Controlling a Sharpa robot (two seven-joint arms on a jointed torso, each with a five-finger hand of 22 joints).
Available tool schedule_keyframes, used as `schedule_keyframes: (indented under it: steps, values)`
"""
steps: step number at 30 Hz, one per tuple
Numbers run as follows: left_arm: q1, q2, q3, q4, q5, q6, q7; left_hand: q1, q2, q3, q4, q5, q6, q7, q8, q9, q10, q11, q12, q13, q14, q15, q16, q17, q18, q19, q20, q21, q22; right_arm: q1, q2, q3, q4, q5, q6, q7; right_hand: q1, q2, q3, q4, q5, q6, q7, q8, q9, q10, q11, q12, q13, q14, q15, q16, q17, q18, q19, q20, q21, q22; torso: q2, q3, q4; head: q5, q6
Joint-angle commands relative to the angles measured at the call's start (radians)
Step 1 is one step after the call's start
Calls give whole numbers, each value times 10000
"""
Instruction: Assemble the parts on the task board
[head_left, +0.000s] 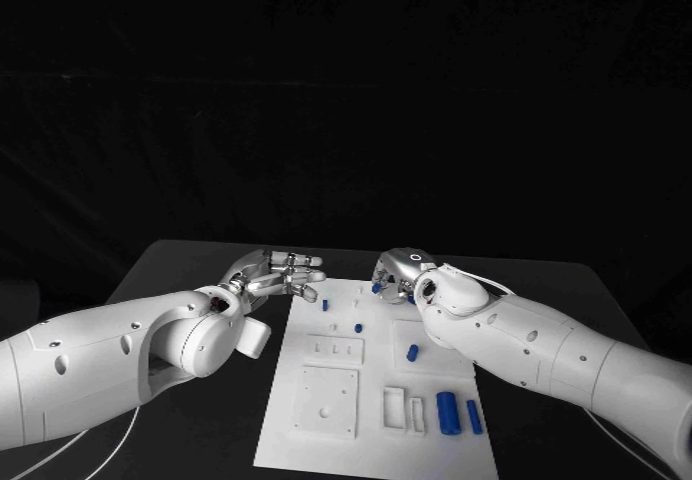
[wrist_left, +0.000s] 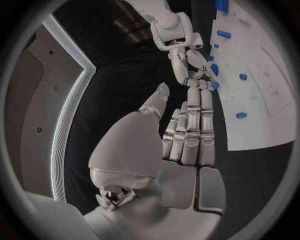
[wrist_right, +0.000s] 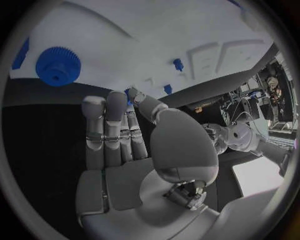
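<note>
The head camera looks down from above at the task board (head_left: 378, 385). Each wrist camera sits close behind its own hand; all share the board.

One task board (head_left: 378, 400); two hands; at least six blue parts (head_left: 447, 412)

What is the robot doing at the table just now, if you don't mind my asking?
It is assembling small blue parts on the white task board. Both hands are at the board's far end: the left hand hovers by its left corner with its fingers out straight and empty, and the right hand is over the far edge beside a blue gear. Two blue cylinders lie near the front.
</note>
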Motion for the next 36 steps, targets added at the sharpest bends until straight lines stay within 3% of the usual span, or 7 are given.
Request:
schedule_keyframes:
  steps: [1, 6, 13, 25, 36]
  values:
    - [32, 72, 12, -7, -60, 90, 34, 43, 41, 20, -25, 50, -38, 58, -13, 7, -79, 20, -48, 4, -63, 25, 36, -9, 185, -83, 17, 29, 10, 12, 199, 6, -197, -189, -560, -310, 65, 35, 9, 2, -48, 307, -166, 70, 97, 90, 0, 50, 8, -11, -59, -17, 8, -113, 49, 1, -61, 16, 7, -5, 7, -21, 6]
    - [36, 143, 13, -35, -71, 110, 36, 43, 41, 20, -25, 50, -38, 58, -13, 7, -79, 20, -48, 4, -63, 25, 36, -9, 185, -83, 17, 29, 10, 15, 474, 6, -444, -254, -667, -310, 66, 30, 28, -11, -44, 304, -167, 70, 94, 79, 2, 54, 9, -11, -61, -17, 7, -121, 108, -1, -241, 180, 23, 4, 21, -17, -1]
    - [81, 198, 14, -25, -93, 114, 31, 43, 41, 20, -25, 50, -38, 58, -13, 7, -79, 20, -48, 4, -63, 25, 36, -9, 185, -83, 17, 29, 10, 15, 781, 5, -740, -325, -707, -291, 74, 16, 44, -24, -36, 308, -166, 71, 93, 84, 4, 52, 8, -11, -60, -16, 6, -122, 152, -3, -366, 298, 82, -43, 109, -76, 32]
    - [221, 275, 15, 34, -132, 108, 21, 43, 41, 20, -25, 50, -38, 58, -13, 7, -79, 20, -48, 4, -63, 25, 36, -9, 185, -83, 17, 29, 10, 12, 1096, -36, -1086, -385, -564, -244, 72, 7, 76, -26, -31, 300, -164, 69, 90, 76, 7, 52, 8, -14, -61, -17, 1, -114, 208, -1, -519, 444, 184, -107, 206, -102, 52]
    - [295, 295, 14, 56, -147, 97, 14, 15, 24, 73, -54, 50, -25, 67, -12, 7, -83, 24, -48, 4, -71, 29, 52, -28, 194, -162, 26, 147, 27, 7, 1175, -93, -1323, -573, -389, -423, 67, 1, 118, -52, -11, 299, -163, 69, 88, 70, 12, 54, 9, -17, -60, -18, -2, -121, 259, -3, -651, 578, 234, -141, 208, -103, 33]
